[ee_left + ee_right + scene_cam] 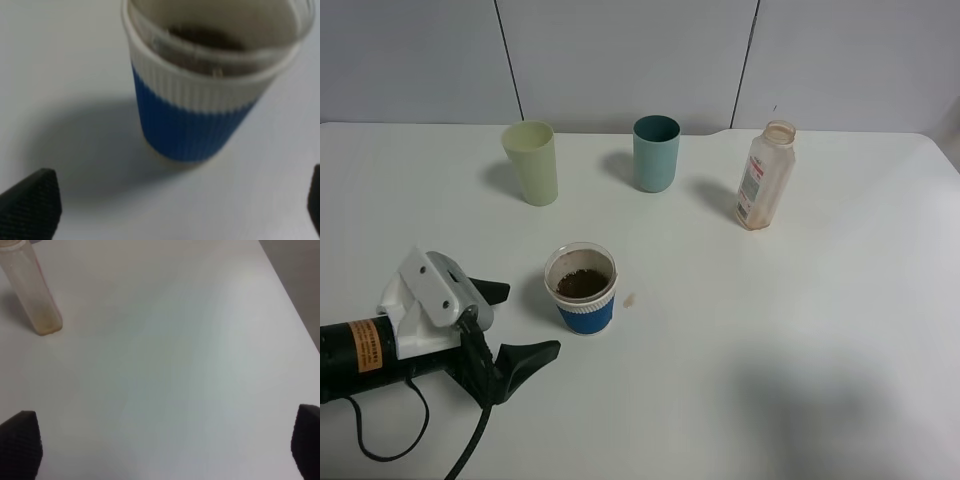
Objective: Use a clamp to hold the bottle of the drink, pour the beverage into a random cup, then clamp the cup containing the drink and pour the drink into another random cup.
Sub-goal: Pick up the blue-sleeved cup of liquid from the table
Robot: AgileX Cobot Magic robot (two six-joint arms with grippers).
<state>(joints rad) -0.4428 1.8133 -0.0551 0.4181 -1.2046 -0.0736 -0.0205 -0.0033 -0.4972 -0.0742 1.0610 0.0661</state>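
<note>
White table [790, 340], high view, with the blue-banded cup [583, 292] taken as my reference point. This cup stands upright, and I read the dark brown beverage [582, 284] inside it.

My left clamp [528, 320] lies just beside the cup, on the side away from the bottle [764, 176]. Its two dark fingers are spread wide and point toward the cup, gripping nothing; neither finger touches the cup. In the left wrist view the cup stands ahead of both finger tips and apart from them.

Behind the cup, toward the wall, stand the pale yellow-green tumbler [532, 163] and the teal cup [655, 153]. Both are upright and apart from the blue-banded cup.

The bottle stands upright and open-mouthed beyond the teal cup, well apart from the blue-banded cup. I see a brownish tint at its base.

A small tan spot [629, 299] marks the table just beside the cup, on the bottle's side.

My right clamp [165, 442] shows only in its own wrist view. Its fingers are spread wide over the table, holding nothing, and the bottle stands well ahead of it.
</note>
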